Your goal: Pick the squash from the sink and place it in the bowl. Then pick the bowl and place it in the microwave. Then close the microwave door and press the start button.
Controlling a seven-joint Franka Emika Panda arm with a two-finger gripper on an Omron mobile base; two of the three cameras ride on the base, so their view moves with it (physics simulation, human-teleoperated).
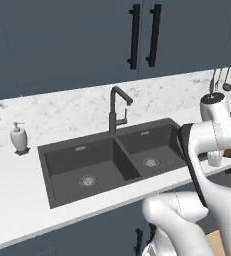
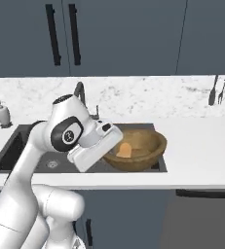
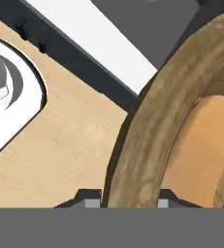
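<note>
The white arm rises from its base, bends at a raised elbow over the sink (image 1: 107, 165) and reaches out to the right end of the basins, its wrist turned so the hand points toward the bowl (image 2: 136, 148). The pincer (image 3: 128, 198) is clamped on the bowl's thick wooden rim, one dark fingertip (image 3: 89, 197) outside the rim and the other inside it. The bowl sits tilted in that grip, lifted over the right end of the sink and its front edge, with the wooden floor (image 3: 60, 145) showing beneath it in the hand view. One squash (image 2: 125, 150) lies inside the bowl, a stubby orange shape against the near wall. The sink has two basins, each with one round steel drain, and one dark faucet (image 1: 118, 112) stands behind the divider. One soap dispenser (image 1: 19, 137) stands on the white surface (image 1: 17, 200) left of the sink. Four utensils (image 2: 223, 90) hang on the wall to the right of the sink. Two black handles (image 1: 144, 36) run down the cabinet doors above the faucet.
</note>
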